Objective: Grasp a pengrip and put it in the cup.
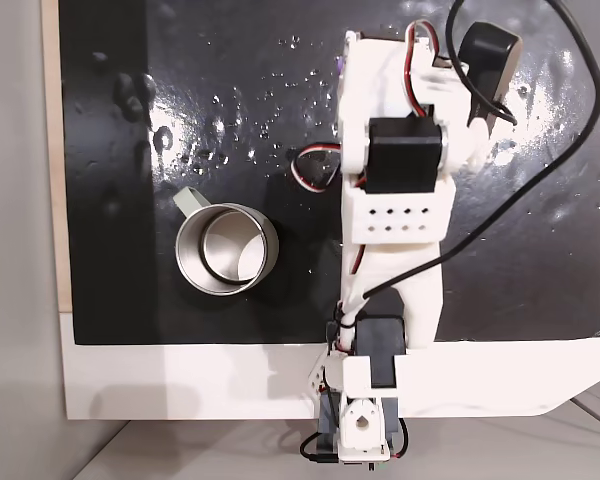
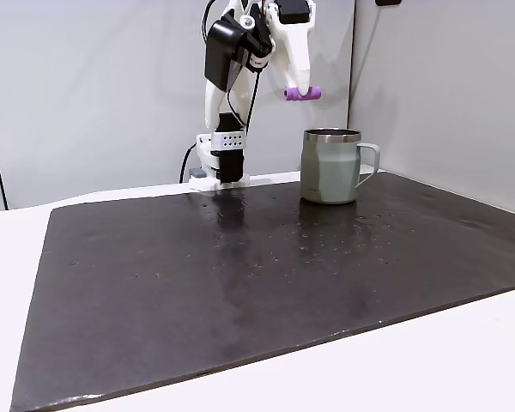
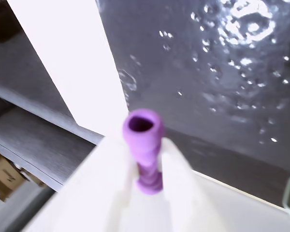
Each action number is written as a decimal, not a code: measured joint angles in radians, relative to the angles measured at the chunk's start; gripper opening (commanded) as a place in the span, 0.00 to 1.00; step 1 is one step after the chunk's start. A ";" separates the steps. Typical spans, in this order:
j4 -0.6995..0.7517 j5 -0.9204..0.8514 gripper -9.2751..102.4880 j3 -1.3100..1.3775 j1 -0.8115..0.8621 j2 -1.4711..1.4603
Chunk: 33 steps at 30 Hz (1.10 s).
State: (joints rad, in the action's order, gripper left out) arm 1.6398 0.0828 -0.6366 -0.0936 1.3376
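Wrist view: gripper jaws closed on the grip mid-length, open end sticking out past the tips. It looks light, soft and ribbed, so it likely holds without slipping. Fixed view: it is held high, beside and above the cup, not yet over it.

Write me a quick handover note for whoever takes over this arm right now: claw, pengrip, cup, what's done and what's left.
Claw: shut on the purple pengrip, which sticks out past the fingertips in the wrist view.
Pengrip: lifted well clear of the black mat, held high in a fixed view, above rim level of the cup and a little to its left there.
Cup: upright on the mat, handle pointing right in that view; from above its shiny inside looks empty.
Done: grasp and lift.
Left: bring the pengrip over the cup's opening, lower it if needed, open the claw, pull back.
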 measured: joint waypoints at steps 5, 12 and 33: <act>0.026 -0.048 0.08 -0.091 -0.141 0.114; 0.041 -0.075 0.08 -0.293 -0.359 0.287; 0.041 -0.166 0.25 -0.807 -0.664 0.594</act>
State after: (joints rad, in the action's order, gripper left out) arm 1.6812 -0.0828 -1.4435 -0.7578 1.9313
